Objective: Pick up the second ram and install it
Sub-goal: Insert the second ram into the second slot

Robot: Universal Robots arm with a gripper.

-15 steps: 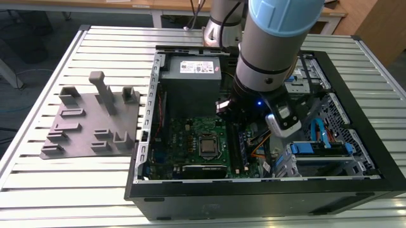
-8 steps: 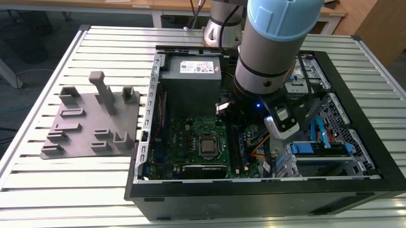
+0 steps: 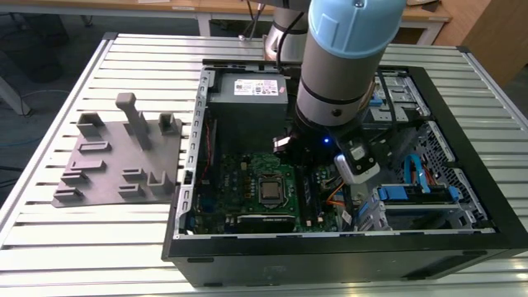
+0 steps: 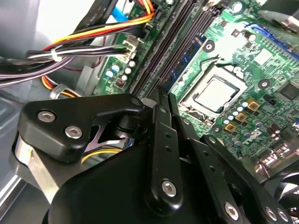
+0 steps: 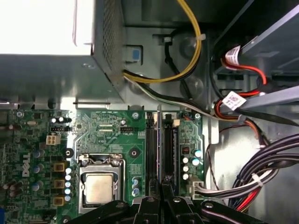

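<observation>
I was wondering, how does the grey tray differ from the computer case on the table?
The grey tray is pale, low and flat with upright posts; the computer case is black, deep and boxy. The tray lies apart from the arm; the case has the gripper inside it, shut on the second ram above the motherboard. Both rest on the slatted table.

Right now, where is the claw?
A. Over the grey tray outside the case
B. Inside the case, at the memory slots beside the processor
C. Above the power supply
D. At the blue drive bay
B: in the first wrist view the claw sits at the memory slots, a thin ram standing edge-on there, beside the processor; the grey tray lies outside the case.
</observation>
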